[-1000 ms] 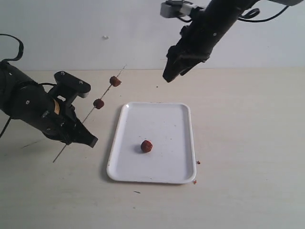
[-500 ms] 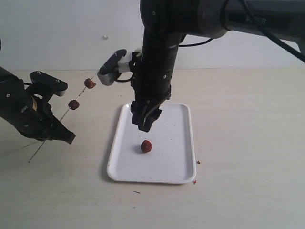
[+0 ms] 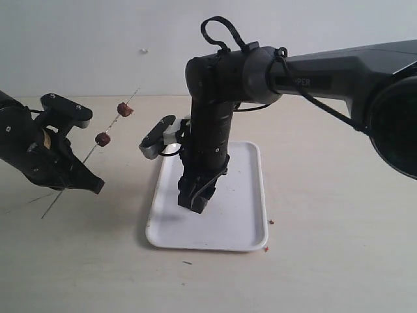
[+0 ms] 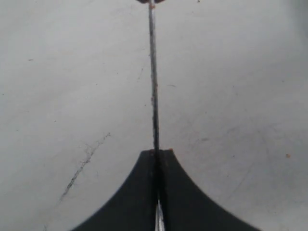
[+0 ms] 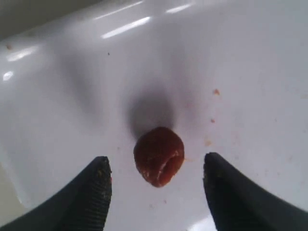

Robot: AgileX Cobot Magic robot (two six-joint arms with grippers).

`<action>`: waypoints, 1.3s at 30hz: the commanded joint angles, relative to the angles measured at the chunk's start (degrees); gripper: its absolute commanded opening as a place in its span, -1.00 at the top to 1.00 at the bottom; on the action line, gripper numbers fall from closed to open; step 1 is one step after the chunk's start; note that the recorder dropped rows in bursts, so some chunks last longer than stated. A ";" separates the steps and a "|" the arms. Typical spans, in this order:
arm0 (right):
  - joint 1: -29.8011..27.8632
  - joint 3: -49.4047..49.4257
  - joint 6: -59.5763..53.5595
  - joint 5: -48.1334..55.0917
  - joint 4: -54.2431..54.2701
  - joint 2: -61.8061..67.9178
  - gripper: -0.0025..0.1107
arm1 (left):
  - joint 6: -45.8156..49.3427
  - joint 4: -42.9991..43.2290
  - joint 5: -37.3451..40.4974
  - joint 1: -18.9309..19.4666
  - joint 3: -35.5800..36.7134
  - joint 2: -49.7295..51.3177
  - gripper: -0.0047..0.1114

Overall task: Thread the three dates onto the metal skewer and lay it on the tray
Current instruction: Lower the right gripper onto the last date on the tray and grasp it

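My left gripper (image 3: 91, 186) is shut on the thin metal skewer (image 3: 88, 154), held slanted above the table left of the tray; the rod (image 4: 154, 82) runs straight out from the closed tips (image 4: 157, 153). Two dates (image 3: 102, 138) (image 3: 124, 109) sit threaded on its upper half. The white tray (image 3: 244, 222) lies at the centre. My right gripper (image 3: 194, 203) points down into the tray, and in the exterior view it hides the third date. In the right wrist view that date (image 5: 159, 156) lies on the tray (image 5: 250, 72), between the open fingers (image 5: 98, 185), untouched.
Reddish crumbs (image 3: 267, 248) lie by the tray's near right corner, and small crumbs (image 5: 215, 92) dot the tray floor. The right arm's links (image 3: 215, 98) rise over the tray's back middle. Pale table (image 3: 339, 195) stretches to the right.
The right arm swung from high at the back down onto the tray, its open fingers now around the loose date. The left gripper shifted left with the skewer, then held.
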 commanded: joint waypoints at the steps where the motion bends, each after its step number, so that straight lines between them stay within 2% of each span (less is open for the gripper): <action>1: 0.11 0.17 0.09 -2.36 0.42 1.36 -0.03 | -0.50 -0.44 -1.36 0.15 0.24 -0.55 0.92; 12: 0.11 0.17 0.09 -2.36 0.42 2.35 0.02 | -0.46 -0.35 -1.78 0.15 0.24 -0.55 0.92; 18: 0.11 0.17 1.78 -2.12 0.42 2.35 0.38 | -0.46 -0.35 -1.80 0.15 0.24 -0.55 0.92; 20: 0.11 0.17 3.21 -2.12 0.42 2.35 0.43 | -0.46 -0.46 -1.89 0.15 0.24 -0.55 0.92; 33: 0.00 0.17 5.00 3.93 0.31 -0.24 0.43 | -0.46 -0.59 -1.93 0.15 0.34 -0.55 0.92; 39: -3.83 0.17 4.79 4.63 5.17 -3.39 0.43 | 0.42 -0.73 -1.94 0.15 0.77 -0.55 0.92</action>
